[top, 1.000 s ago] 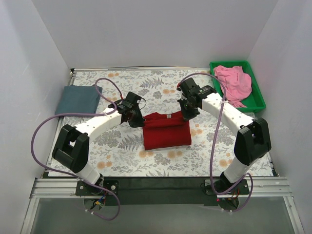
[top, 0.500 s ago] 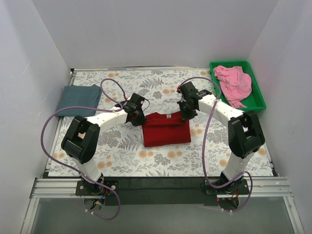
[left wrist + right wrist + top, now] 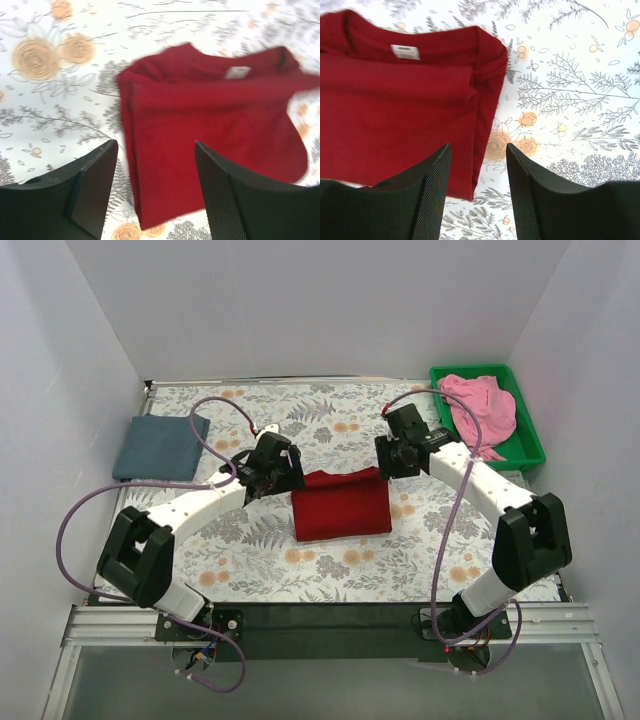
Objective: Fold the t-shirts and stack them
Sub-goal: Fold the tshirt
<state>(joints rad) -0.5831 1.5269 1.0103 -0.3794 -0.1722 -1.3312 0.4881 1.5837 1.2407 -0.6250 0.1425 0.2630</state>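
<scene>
The dark red cloth t-shirt (image 3: pixel 342 505), folded into a rough rectangle, lies mid-table on the floral-patterned table cover (image 3: pixel 330 410), its collar edge on the far side with a small white neck label (image 3: pixel 405 51) showing. The left gripper (image 3: pixel 283 472) hangs over the shirt's far left corner, jaws spread wide and empty. The right gripper (image 3: pixel 388 462) hangs over the far right corner, partly open and empty. A folded slate blue-grey cloth t-shirt (image 3: pixel 160 445) lies at the left edge. A crumpled pink cloth t-shirt (image 3: pixel 480 408) sits in the green plastic bin (image 3: pixel 530 445).
</scene>
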